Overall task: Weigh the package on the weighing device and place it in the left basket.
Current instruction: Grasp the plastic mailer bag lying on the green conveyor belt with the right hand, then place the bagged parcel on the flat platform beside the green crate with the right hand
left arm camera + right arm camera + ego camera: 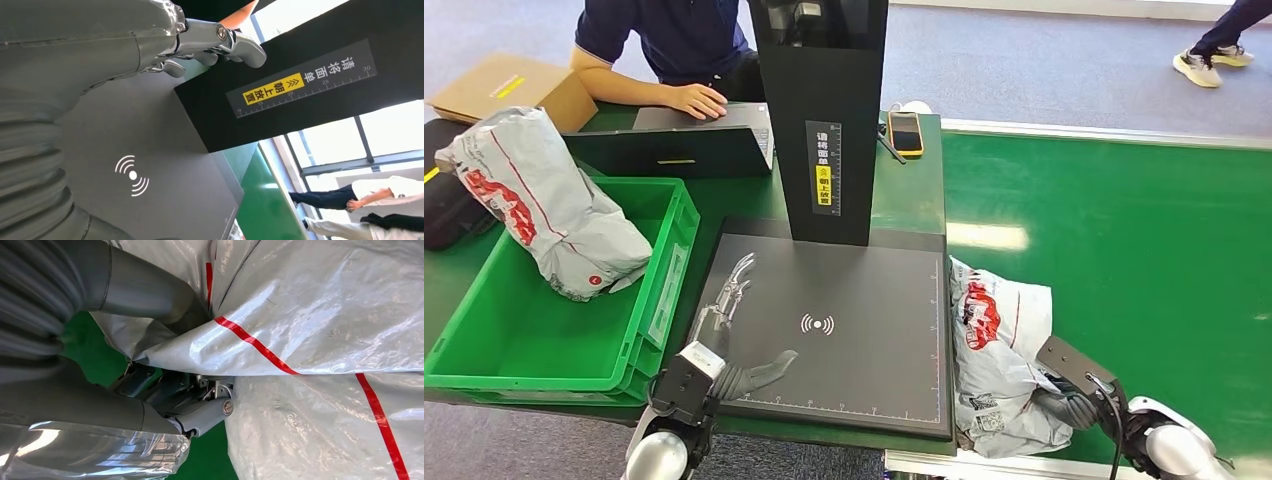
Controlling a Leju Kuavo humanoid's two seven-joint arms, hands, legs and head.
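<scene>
**Package gripped beside the weighing device**

The grey package (996,352) is gripped by the right hand (1064,408), fingers closed into its plastic, just right of the weighing device (864,340). The left hand (729,335) is held open over the platform, fingers spread, beside the green basket (664,290).
</scene>
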